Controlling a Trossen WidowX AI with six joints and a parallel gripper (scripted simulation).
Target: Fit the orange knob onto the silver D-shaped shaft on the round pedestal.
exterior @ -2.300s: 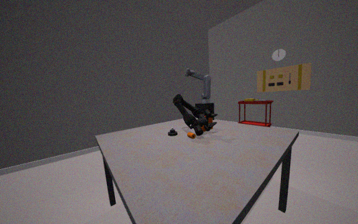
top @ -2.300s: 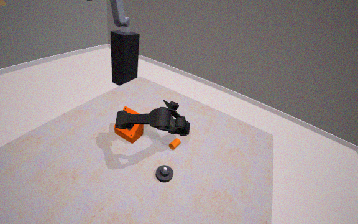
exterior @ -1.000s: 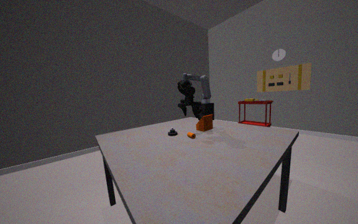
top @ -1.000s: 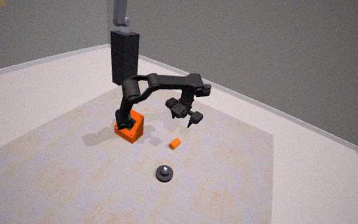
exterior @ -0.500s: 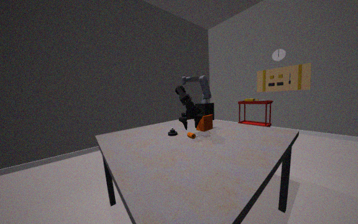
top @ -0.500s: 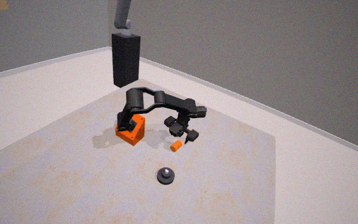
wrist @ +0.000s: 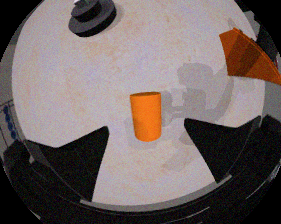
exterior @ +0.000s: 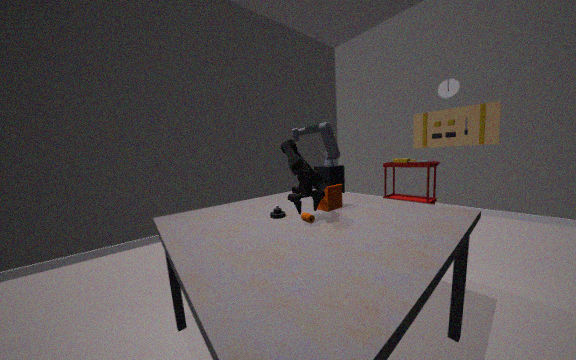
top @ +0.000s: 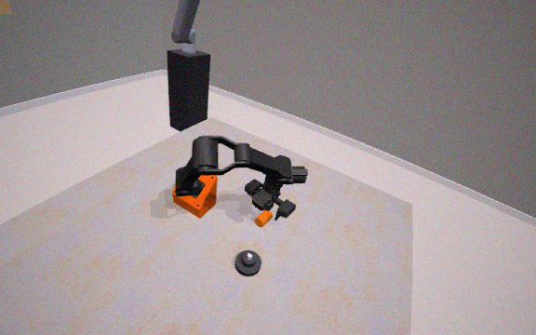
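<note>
Top view: one orange knob (top: 263,218) is lying on its side on the table (top: 110,261), its long axis running from lower left to upper right, pointing toward the gripper (top: 273,208). One gripper is hanging just above and beside the knob with its jaws spread wide and nothing between them. One round pedestal (top: 248,263) is sitting nearer the camera, apart from the knob, carrying one silver shaft (top: 248,256) standing upright. One black arm (top: 231,158) is rising from one orange base block (top: 200,200). One tall dark box (top: 188,88) with a grey arm (top: 185,20) on top is standing behind it.

Exterior view: the table is showing a pale, faintly mottled top on dark legs (exterior: 458,295) in a grey-walled room. The knob (exterior: 308,217) is lying between the pedestal (exterior: 278,213) and the base block (exterior: 331,198). One red cart (exterior: 410,164), one yellow tool board (exterior: 457,125) and one round clock (exterior: 448,88) are occupying the far wall.

Wrist view: the knob (wrist: 147,116) is appearing as an upright orange rectangle, centred ahead of the two dark fingers, which are standing well apart on either side and not touching it. The pedestal (wrist: 91,16) is sitting at upper left, the base block (wrist: 247,56) at upper right. The knob's hole is not showing.
</note>
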